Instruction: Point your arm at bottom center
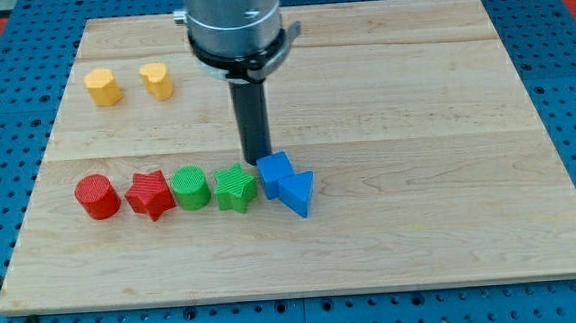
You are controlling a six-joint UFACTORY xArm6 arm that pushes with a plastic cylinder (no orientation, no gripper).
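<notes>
1. One dark rod is all this arm carries; there is no pincer to open or close, so nothing is gripped. My tip (257, 161) sits on the wooden board (446, 122), a little left of the board's middle line and about halfway down it.

2. Two blue blocks lie closest. The blue cube-like block (275, 174) is just below and to the view's right of my tip, seemingly touching it or nearly so. The blue triangular block (298, 193) touches that one on its lower right.

3. Four more blocks carry the row on towards the view's left: the green star-shaped block (235, 188), the green cylinder (189, 188), the red star-shaped block (150, 194) and the red cylinder (97, 196). The green star stands just below and left of my tip.

4. Two yellow blocks, the yellow left block (104, 87) and the yellow right block (158, 79), sit close together near the view's top left; their exact shapes are hard to tell.

5. The target, the bottom centre of the board, lies straight towards the view's bottom from my tip and slightly right, near the lower edge. The row of blocks stands between; I judge the blue pair is directly in the path, so a straight run down would likely shove them.
</notes>
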